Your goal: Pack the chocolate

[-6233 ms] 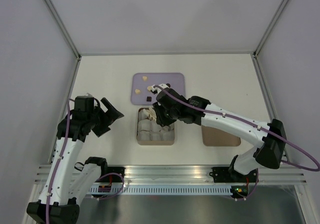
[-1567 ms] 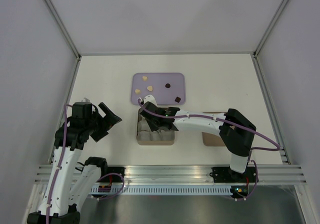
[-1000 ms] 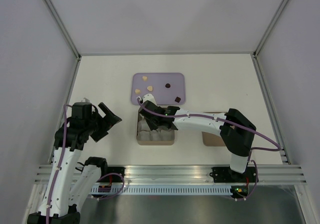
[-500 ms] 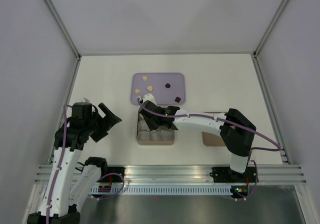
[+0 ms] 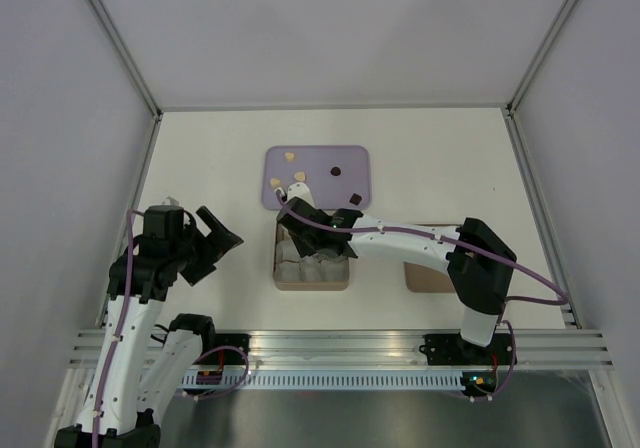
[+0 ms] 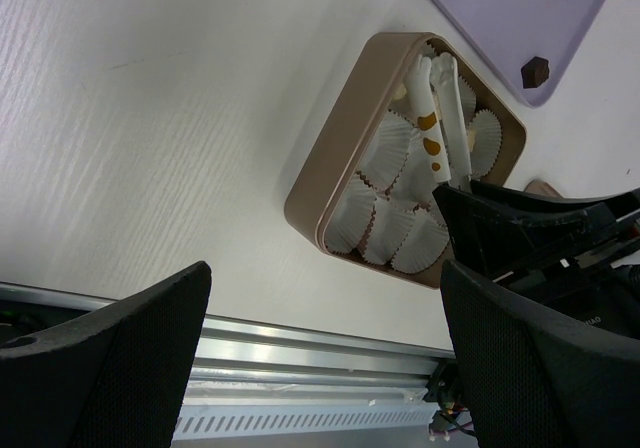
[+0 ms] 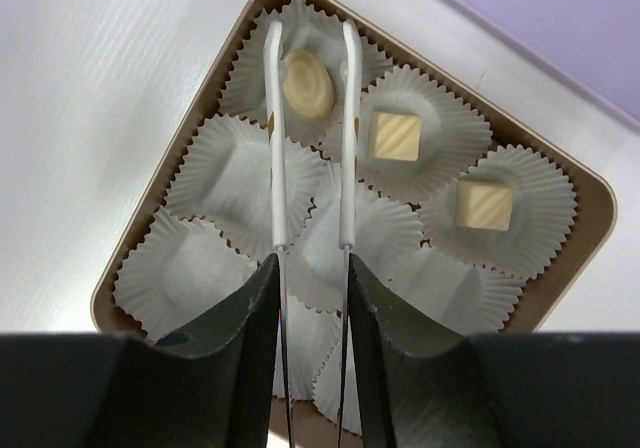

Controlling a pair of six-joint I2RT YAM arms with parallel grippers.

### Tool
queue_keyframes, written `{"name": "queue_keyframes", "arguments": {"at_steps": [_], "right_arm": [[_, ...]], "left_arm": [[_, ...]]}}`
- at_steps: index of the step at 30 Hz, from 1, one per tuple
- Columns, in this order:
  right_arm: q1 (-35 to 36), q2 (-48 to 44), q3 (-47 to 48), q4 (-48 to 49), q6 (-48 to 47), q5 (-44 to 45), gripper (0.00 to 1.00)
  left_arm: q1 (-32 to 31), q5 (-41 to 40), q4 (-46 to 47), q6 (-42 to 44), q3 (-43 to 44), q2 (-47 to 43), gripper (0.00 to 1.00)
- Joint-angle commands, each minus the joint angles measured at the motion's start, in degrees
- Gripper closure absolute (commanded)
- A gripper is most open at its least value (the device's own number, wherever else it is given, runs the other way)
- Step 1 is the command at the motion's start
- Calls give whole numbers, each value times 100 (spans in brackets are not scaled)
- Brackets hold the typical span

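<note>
- Chocolate already in the tan box (image 7: 590, 203): an oval cream piece (image 7: 307, 83) lies in the paper cup at the 12 o'clock corner of the right wrist view, between the two arms of the metal tongs (image 7: 345, 148); whether the arms pinch it I cannot tell
- Two square cream pieces (image 7: 395, 136) sit in cups of their own, in a line toward 4 o'clock from the oval one
- White paper cups (image 7: 235, 183) fill the box side by side
- The right gripper (image 7: 310, 293) is clamped on the tongs, squeezing their arms partway together above the box
- On the lilac tray (image 5: 318, 160), at 12 o'clock from the box in the top view, three cream pieces (image 5: 289, 155) lie on the 9 o'clock half and two dark brown pieces, one round and one square, on the 3 o'clock half
- The left gripper (image 5: 222, 230) hangs with its jaws spread wide and nothing between them, at 9 o'clock from the box and well apart from it
- A flat tan lid (image 5: 435, 280) lies at 3 o'clock from the box, partly under the right arm
</note>
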Motion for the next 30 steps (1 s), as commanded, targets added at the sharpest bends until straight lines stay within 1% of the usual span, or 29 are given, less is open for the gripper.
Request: {"name": "queue_keyframes", "arguments": {"at_steps": [1, 11, 18, 21, 24, 25, 30], "right_arm": [[-5, -508, 3, -67, 247, 154, 64], [-14, -1352, -103, -595, 230, 14, 65], [-84, -1493, 546, -947, 142, -74, 65], [-400, -1353, 854, -947, -15, -293, 65], [-804, -1037, 1284, -999, -235, -504, 65], [-1023, -809, 1399, -1087, -305, -740, 65], [-1394, -61, 2111, -1526, -683, -777, 65]], "left_arm": [[-33, 17, -120, -178, 118, -22, 0], [-33, 26, -128, -187, 144, 30, 0], [-33, 70, -137, -257, 232, 57, 0], [-33, 79, -137, -275, 276, 109, 0], [-33, 70, -128, -283, 311, 171, 0], [-33, 62, -128, -283, 320, 180, 1], [-33, 9, -120, -310, 355, 180, 0]]}}
